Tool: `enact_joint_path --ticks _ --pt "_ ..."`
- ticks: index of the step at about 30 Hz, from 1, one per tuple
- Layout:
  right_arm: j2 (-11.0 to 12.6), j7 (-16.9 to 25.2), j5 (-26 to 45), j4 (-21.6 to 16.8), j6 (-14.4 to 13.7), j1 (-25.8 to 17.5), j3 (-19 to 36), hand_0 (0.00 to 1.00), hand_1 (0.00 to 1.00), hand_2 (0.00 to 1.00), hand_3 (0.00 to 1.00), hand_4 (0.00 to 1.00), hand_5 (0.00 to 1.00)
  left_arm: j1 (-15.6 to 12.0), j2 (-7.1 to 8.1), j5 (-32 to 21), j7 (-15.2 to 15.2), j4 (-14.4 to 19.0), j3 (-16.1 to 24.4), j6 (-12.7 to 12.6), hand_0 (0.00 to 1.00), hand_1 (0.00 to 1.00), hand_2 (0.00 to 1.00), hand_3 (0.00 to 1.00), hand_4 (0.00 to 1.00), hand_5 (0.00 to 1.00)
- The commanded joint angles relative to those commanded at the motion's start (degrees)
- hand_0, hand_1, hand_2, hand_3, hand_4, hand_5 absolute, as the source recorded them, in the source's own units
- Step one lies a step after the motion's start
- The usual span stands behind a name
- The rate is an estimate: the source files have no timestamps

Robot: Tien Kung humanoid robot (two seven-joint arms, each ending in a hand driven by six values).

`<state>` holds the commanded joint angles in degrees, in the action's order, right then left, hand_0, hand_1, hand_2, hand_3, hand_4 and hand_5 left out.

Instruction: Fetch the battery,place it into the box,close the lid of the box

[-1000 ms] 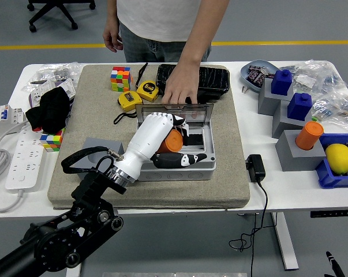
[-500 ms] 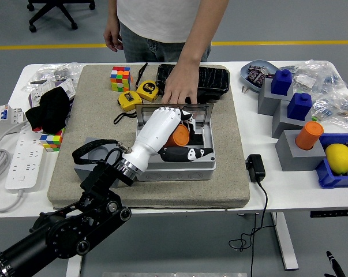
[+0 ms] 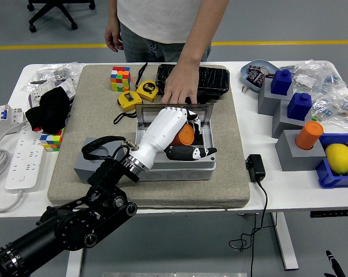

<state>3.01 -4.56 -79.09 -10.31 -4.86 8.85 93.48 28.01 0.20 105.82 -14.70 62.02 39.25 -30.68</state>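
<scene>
The left hand (image 3: 172, 128), white with a black arm behind it, reaches from the lower left into the open grey box (image 3: 175, 154). Its fingers curl around an orange cylindrical battery (image 3: 185, 134), which sits inside the box's hollow, just above its floor as far as can be told. The thumb, tipped black and white, lies stretched along the box's near wall. The box's lid (image 3: 176, 109) stands upright at the far edge.

A person stands at the table's far side. One of the person's hands (image 3: 180, 88) rests on the top edge of the raised lid, fingers spread down over it; the other hangs by the person's side. Behind that hand lies a black textured pouch (image 3: 211, 81).

The box sits on a beige mat (image 3: 75, 167) spread over the white table (image 3: 260, 196). On the mat's far part are a Rubik's cube (image 3: 120, 78) and two yellow tape measures (image 3: 138, 95). To the left lie a black cloth (image 3: 48, 109) and a white power strip (image 3: 21, 156). To the right stand grey blocks with blue pieces (image 3: 289, 95), an orange cup (image 3: 309, 135), and a lemon (image 3: 339, 158) in a blue bin. A black adapter (image 3: 255, 167) sits just beside the mat's right edge.
</scene>
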Motion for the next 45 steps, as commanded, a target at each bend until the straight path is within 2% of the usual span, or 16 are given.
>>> enact_joint_path --ticks 12,20,31,45 --pt "0.11 -0.13 -0.33 0.0 0.02 0.09 0.04 0.81 0.72 0.725 0.777 0.998 0.998 2.85 -0.2 -1.53 -0.38 -5.52 -0.92 -0.26 0.065 0.002 0.002 0.002 0.959 0.385" --pt "0.2 -0.2 -0.78 0.0 0.08 0.15 0.1 0.81 0.72 0.724 0.777 0.998 0.998 4.19 -0.2 -0.43 -0.24 -7.65 -2.61 -0.4 0.066 0.002 0.002 0.002 0.962 0.392" --pt "0.25 -0.29 -1.23 0.0 0.16 0.2 0.04 0.812 0.72 0.724 0.776 0.998 0.998 5.31 -0.2 0.49 -0.1 -10.16 -4.84 -0.73 0.065 0.002 0.003 0.002 0.982 0.429" --pt "0.23 -0.3 -1.26 0.0 0.18 0.14 0.23 0.811 0.72 0.724 0.776 0.998 0.998 5.82 -0.2 0.94 -0.34 -10.86 -3.79 -0.95 0.066 0.002 0.003 0.002 0.99 0.444"
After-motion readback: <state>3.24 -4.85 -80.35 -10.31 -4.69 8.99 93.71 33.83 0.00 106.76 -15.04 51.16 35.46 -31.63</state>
